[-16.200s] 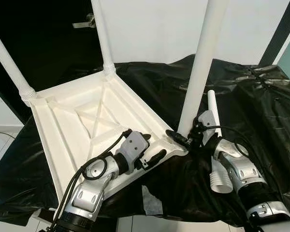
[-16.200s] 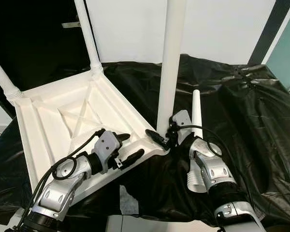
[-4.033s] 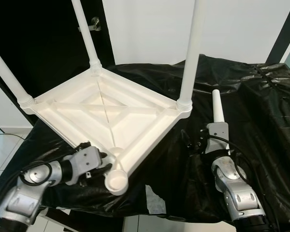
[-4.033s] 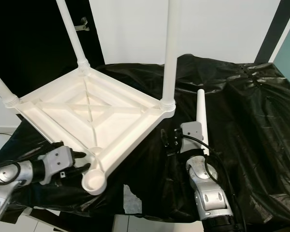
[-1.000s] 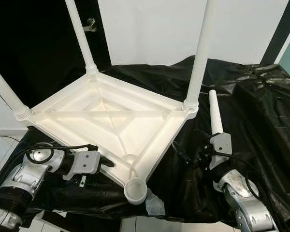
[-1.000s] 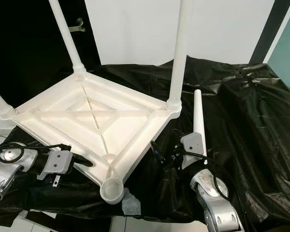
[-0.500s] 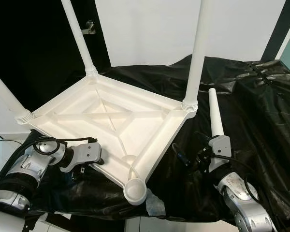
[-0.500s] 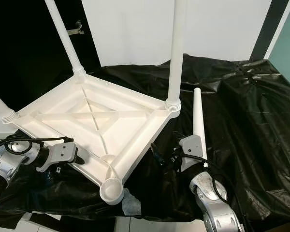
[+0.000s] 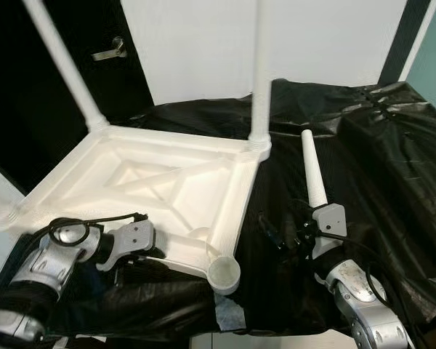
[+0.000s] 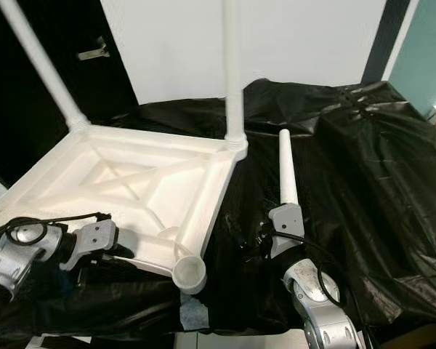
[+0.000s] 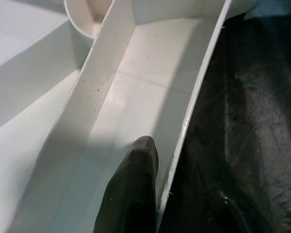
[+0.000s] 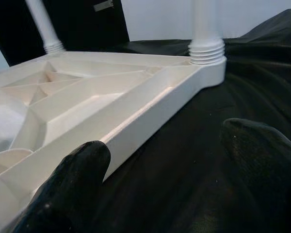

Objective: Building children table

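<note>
The white table top (image 9: 131, 182) lies upside down on the black sheet, with three white legs standing up from its corners. The near corner's round socket (image 9: 224, 274) holds no leg. My left gripper (image 9: 158, 251) is shut on the near rim beside that socket; in the left wrist view one black fingertip (image 11: 140, 160) sits inside the rim wall. A loose white leg (image 9: 312, 171) lies on the sheet, to the right of the top. My right gripper (image 9: 280, 236) hovers open just in front of it, both fingers (image 12: 77, 179) spread toward the table's edge with nothing between them.
The black sheet (image 9: 378, 167) covers the whole work surface and is crumpled at the right. A pale scrap (image 9: 229, 313) lies under the near socket at the front edge. Behind stand a white wall and a dark door with a handle (image 9: 105, 52).
The view has shifted. The table top has turned a little with my left gripper on its rim, swinging the empty socket to the right. The right gripper has shifted a little; the loose leg still lies on the sheet.
</note>
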Robot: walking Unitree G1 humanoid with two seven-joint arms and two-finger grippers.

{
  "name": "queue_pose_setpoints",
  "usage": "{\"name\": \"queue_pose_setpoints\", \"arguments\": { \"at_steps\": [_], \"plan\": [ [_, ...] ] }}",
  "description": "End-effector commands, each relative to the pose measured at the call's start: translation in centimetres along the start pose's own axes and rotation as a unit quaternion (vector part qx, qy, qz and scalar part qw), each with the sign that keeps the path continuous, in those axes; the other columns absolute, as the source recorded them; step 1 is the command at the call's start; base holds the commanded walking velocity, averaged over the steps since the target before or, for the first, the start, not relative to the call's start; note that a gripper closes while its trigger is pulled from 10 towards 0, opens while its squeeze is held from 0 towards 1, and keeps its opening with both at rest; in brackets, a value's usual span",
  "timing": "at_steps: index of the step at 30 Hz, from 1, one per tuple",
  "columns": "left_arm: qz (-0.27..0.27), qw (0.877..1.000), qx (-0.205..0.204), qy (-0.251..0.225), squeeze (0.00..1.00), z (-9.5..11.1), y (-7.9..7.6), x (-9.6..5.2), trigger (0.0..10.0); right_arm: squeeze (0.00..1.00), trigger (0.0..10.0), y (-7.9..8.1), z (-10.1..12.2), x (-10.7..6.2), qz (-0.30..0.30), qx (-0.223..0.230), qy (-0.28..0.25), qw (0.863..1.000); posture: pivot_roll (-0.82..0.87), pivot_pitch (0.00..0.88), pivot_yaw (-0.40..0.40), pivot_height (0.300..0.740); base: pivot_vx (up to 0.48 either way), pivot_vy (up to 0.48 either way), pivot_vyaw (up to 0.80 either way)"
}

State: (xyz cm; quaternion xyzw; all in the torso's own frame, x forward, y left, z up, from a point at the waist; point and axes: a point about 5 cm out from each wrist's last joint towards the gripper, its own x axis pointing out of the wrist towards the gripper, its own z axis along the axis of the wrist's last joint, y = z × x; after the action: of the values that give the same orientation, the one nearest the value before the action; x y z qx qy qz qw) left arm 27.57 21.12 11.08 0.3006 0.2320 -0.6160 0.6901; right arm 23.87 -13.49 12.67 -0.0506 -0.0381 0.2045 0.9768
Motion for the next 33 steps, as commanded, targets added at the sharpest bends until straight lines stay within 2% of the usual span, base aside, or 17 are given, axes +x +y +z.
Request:
{"name": "queue_pose_setpoints", "arguments": {
  "at_steps": [1, 2, 4, 6, 10, 14, 15, 17, 21, 22, 24, 25, 26, 29, 30, 31, 33],
  "plan": [
    [0.088, 0.994, -0.070, -0.011, 0.00, -1.5, -0.2, -0.3, 0.0, 0.00, 10.0, 0.4, 0.0, 0.1, 0.002, 0.002, 0.003, 1.000, 0.00, 0.000, 0.092, 0.740, 0.000, 0.000, 0.00],
    [0.114, 0.991, -0.074, -0.017, 0.00, -1.4, -0.4, -0.3, 0.0, 0.00, 10.0, 0.6, 0.0, 0.2, 0.002, 0.005, 0.003, 1.000, 0.00, 0.000, 0.090, 0.740, 0.000, 0.000, 0.00],
    [0.114, 0.991, -0.074, -0.017, 0.00, -1.4, -0.4, -0.3, 0.0, 0.00, 10.0, 0.6, 0.0, 0.2, 0.002, 0.005, 0.003, 1.000, 0.00, 0.000, 0.090, 0.740, 0.000, 0.000, 0.00],
    [0.171, 0.980, -0.098, -0.038, 0.00, -0.5, -1.2, 0.3, 0.0, 0.00, 10.0, 1.0, -0.1, 0.4, 0.002, 0.010, 0.002, 1.000, 0.01, 0.000, 0.084, 0.740, 0.000, 0.000, 0.00],
    [0.187, 0.975, -0.110, -0.046, 0.00, -0.1, -1.7, 0.6, 0.0, 0.00, 10.0, 1.1, -0.1, 0.5, 0.002, 0.012, 0.002, 1.000, 0.01, 0.000, 0.082, 0.740, 0.000, 0.000, 0.00],
    [0.236, 0.959, -0.143, -0.055, 0.00, 0.9, -2.6, 1.8, 0.0, 0.00, 10.0, 1.3, -0.1, 0.8, 0.002, 0.016, 0.001, 1.000, 0.02, 0.000, 0.082, 0.740, 0.000, 0.000, 0.00],
    [0.258, 0.950, -0.164, -0.058, 0.00, 1.4, -3.2, 2.4, 0.0, 0.00, 10.0, 1.4, 0.0, 0.9, 0.002, 0.019, 0.000, 1.000, 0.03, 0.000, 0.085, 0.740, 0.000, 0.000, 0.00],
    [0.258, 0.950, -0.164, -0.058, 0.00, 1.4, -3.2, 2.4, 0.0, 0.00, 10.0, 1.4, 0.0, 0.9, 0.002, 0.019, 0.000, 1.000, 0.03, 0.000, 0.085, 0.740, 0.000, 0.000, 0.00],
    [0.339, 0.917, -0.201, -0.056, 0.00, 3.0, -4.1, 4.3, 0.0, 0.00, 10.0, 1.5, -0.1, 1.2, -0.007, 0.026, -0.002, 1.000, 0.04, 0.002, 0.097, 0.740, 0.000, 0.000, 0.00],
    [0.339, 0.917, -0.201, -0.056, 0.00, 3.0, -4.1, 4.3, 0.0, 0.00, 10.0, 1.5, -0.1, 1.2, -0.007, 0.026, -0.002, 1.000, 0.04, 0.002, 0.097, 0.740, 0.000, 0.000, 0.00],
    [0.375, 0.900, -0.214, -0.060, 0.00, 3.6, -4.1, 4.9, 0.0, 0.00, 10.0, 1.6, -0.1, 1.3, -0.016, 0.031, -0.003, 0.999, 0.04, 0.005, 0.103, 0.740, 0.000, 0.000, 0.00],
    [0.375, 0.900, -0.214, -0.060, 0.00, 3.6, -4.1, 4.9, 0.0, 0.00, 10.0, 1.6, -0.1, 1.3, -0.016, 0.031, -0.003, 0.999, 0.04, 0.005, 0.103, 0.740, 0.000, 0.000, 0.00],
    [0.393, 0.890, -0.223, -0.060, 0.00, 3.9, -4.0, 5.1, 2.6, 0.00, 10.0, 1.6, -0.1, 1.3, -0.022, 0.033, -0.004, 0.999, 0.04, 0.007, 0.107, 0.740, 0.000, 0.000, 0.00],
    [0.409, 0.879, -0.238, -0.061, 0.00, 4.1, -4.0, 5.2, 2.6, 0.00, 10.0, 1.7, 0.0, 1.4, -0.027, 0.036, -0.005, 0.999, 0.04, 0.008, 0.109, 0.740, 0.000, 0.000, 0.00],
    [0.428, 0.864, -0.258, -0.058, 0.00, 4.2, -3.9, 5.2, 9.8, 0.00, 10.0, 1.7, 0.0, 1.4, -0.031, 0.039, -0.006, 0.999, 0.04, 0.009, 0.111, 0.740, 0.000, 0.000, 0.00],
    [0.455, 0.845, -0.273, -0.059, 1.00, 4.2, -3.4, 5.0, 10.0, 0.00, 10.0, 1.9, -0.1, 1.4, -0.035, 0.043, -0.006, 0.998, 0.04, 0.010, 0.116, 0.740, 0.000, 0.000, 0.00],
    [0.482, 0.826, -0.284, -0.076, 1.00, 4.5, -2.6, 4.6, 10.0, 0.00, 10.0, 2.0, -0.1, 1.5, -0.040, 0.048, -0.007, 0.998, 0.03, 0.010, 0.118, 0.740, 0.000, 0.000, 0.00]
  ]
}}
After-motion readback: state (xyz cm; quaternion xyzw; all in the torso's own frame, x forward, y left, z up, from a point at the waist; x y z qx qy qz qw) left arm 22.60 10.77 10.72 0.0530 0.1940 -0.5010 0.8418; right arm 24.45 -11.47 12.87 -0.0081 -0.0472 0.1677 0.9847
